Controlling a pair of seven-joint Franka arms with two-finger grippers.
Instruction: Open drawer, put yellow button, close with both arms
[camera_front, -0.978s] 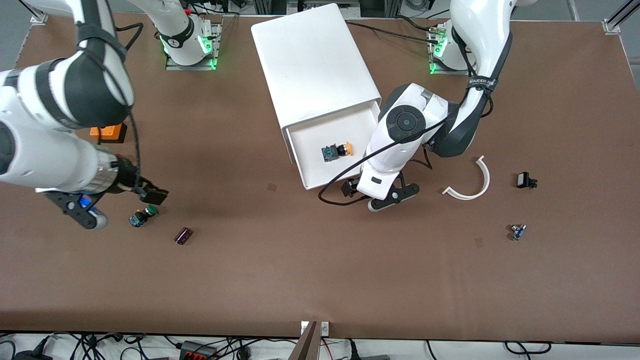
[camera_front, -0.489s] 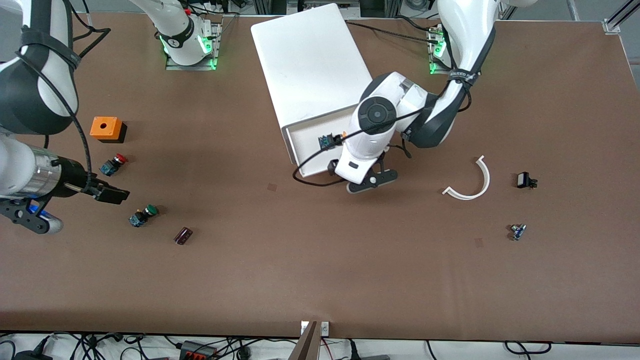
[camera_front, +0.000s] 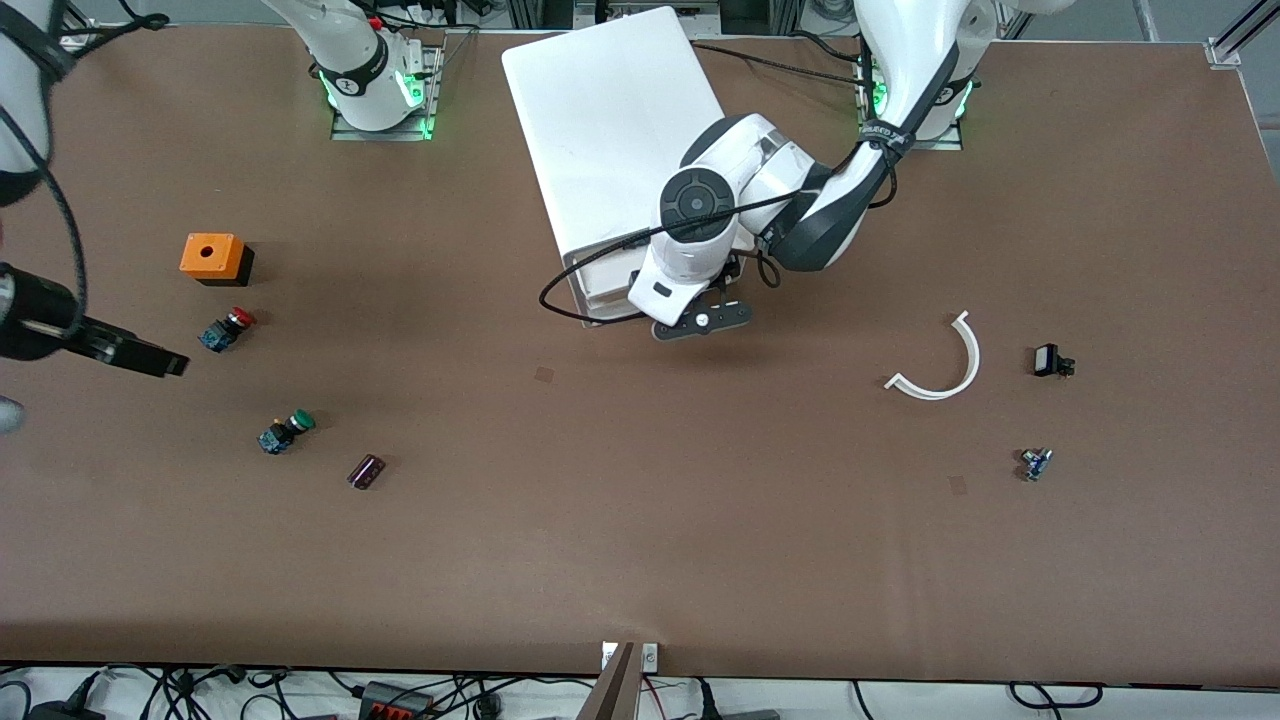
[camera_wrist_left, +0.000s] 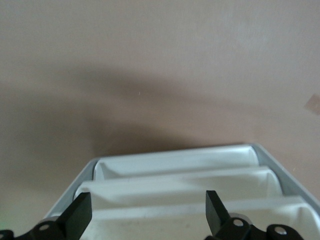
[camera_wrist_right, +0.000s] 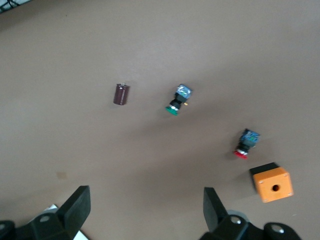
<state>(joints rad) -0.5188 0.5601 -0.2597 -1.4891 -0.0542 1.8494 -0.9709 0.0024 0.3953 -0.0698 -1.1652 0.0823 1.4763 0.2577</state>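
— The drawer (camera_front: 598, 287): where is it, and how far out?

— Top one of the white cabinet (camera_front: 610, 120). Only a narrow strip of it shows at the cabinet's lower end in the front view; the left arm covers the rest.

— And the left gripper (camera_wrist_left: 147, 216)?

— Right above that drawer front, fingers (camera_wrist_left: 80, 214) spread wide, nothing between them. Whether they touch the drawer I can't tell.

— The yellow button?

— Hidden; no view shows it.

— The right gripper (camera_wrist_right: 145, 207)?

— Also spread wide and empty, up over the right arm's end of the table. The red-capped button (camera_front: 228, 328) is at about 2 o'clock from it in the front view and the orange box (camera_front: 212, 257) at 1 o'clock. The green-capped button (camera_front: 285, 432) is at about 4 o'clock.
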